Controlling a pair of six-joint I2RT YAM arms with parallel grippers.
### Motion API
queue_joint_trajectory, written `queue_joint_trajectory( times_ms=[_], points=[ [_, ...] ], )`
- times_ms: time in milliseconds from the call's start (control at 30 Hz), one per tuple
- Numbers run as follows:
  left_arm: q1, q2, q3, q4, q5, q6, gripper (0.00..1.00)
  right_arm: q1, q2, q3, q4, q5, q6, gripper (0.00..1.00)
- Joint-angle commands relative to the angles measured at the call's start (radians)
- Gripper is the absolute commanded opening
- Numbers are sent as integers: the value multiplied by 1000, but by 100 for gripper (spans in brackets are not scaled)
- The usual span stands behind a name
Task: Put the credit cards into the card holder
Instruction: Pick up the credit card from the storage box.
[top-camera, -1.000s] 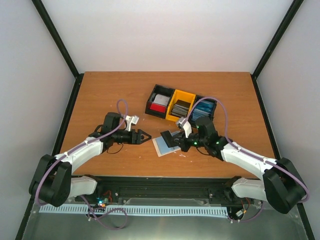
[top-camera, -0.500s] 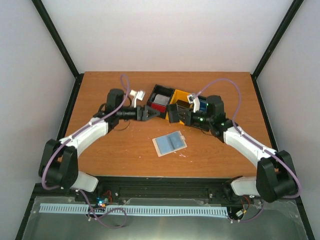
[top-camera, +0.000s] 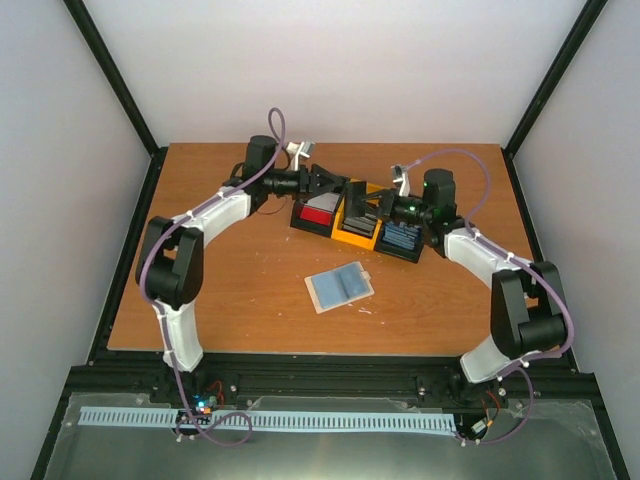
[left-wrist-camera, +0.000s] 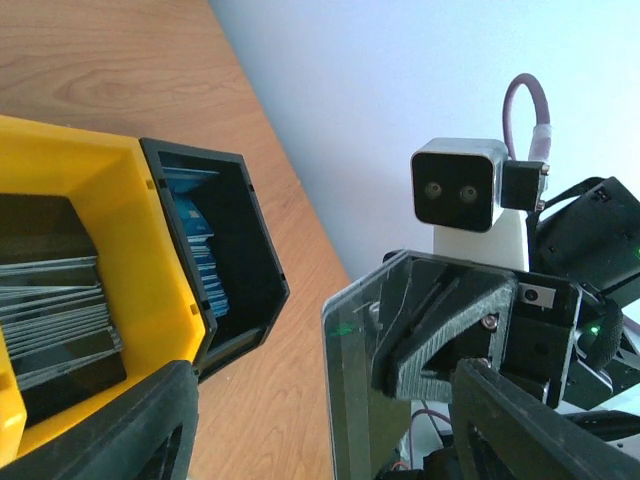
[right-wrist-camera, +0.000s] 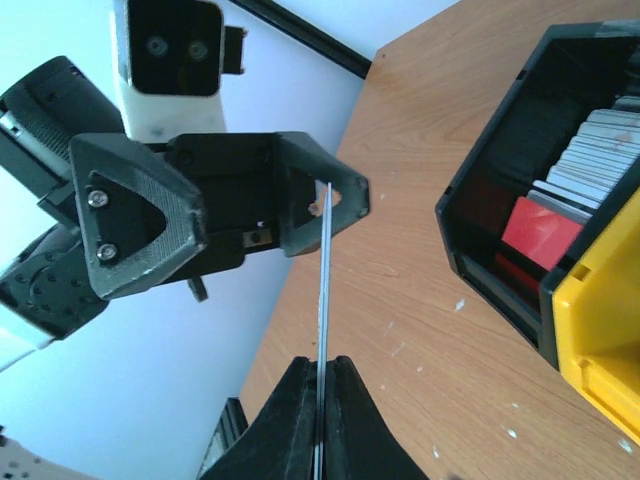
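From above, both my arms reach to the far side of the table (top-camera: 220, 290), meeting over the three-compartment bin tray (top-camera: 352, 238). That view alone shows the card holder (top-camera: 340, 287). It lies flat on the wood at 6 o'clock from the tray, well apart from both grippers. It shows a pale blue-grey face with a small tan tab on its 3 o'clock edge.

My right wrist camera shows the grip. My right gripper (right-wrist-camera: 322, 375) is pressed together on a thin credit card (right-wrist-camera: 324, 280), seen edge-on as a bright line running toward 12 o'clock. The card's far end reaches one finger of my left gripper (right-wrist-camera: 240, 215); I cannot tell whether they touch. At 3 o'clock the silver-and-red cards (right-wrist-camera: 560, 210) stand in the tray's black end compartment.

My left wrist camera shows the same card by its flat, dark grey face. It stands between my left fingers (left-wrist-camera: 130, 430), which are spread wide. That view also shows dark grey cards (left-wrist-camera: 50, 300) stacked in the yellow middle compartment and pale blue cards (left-wrist-camera: 200, 250) in the black one beside it.
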Motion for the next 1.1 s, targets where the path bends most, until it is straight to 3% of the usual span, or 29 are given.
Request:
queue_joint_trajectory(
  times_ms=[0,267,667,800,867,933,1000,1067],
  points=[
    [-13,82,140,-57,82,-17,68,-1,62,56,116,-74,121,3],
    [-15,161,207,-7,176,-78,44,-43,167,139,183,-134,177,3],
    [-15,189,239,76,250,-160,21,-51,223,151,353,-207,272,4],
    [-15,179,231,126,259,-166,7,-52,217,154,380,-227,287,6],
    [-15,164,228,156,261,-163,1,-53,210,154,383,-228,291,11],
    [-15,150,236,162,267,-147,1,-64,199,140,419,-222,323,22],
    [-15,139,243,166,282,-138,1,-83,186,118,498,-214,394,34],
    [-13,127,244,177,300,-140,1,-107,180,86,631,-204,500,38]
  ],
)
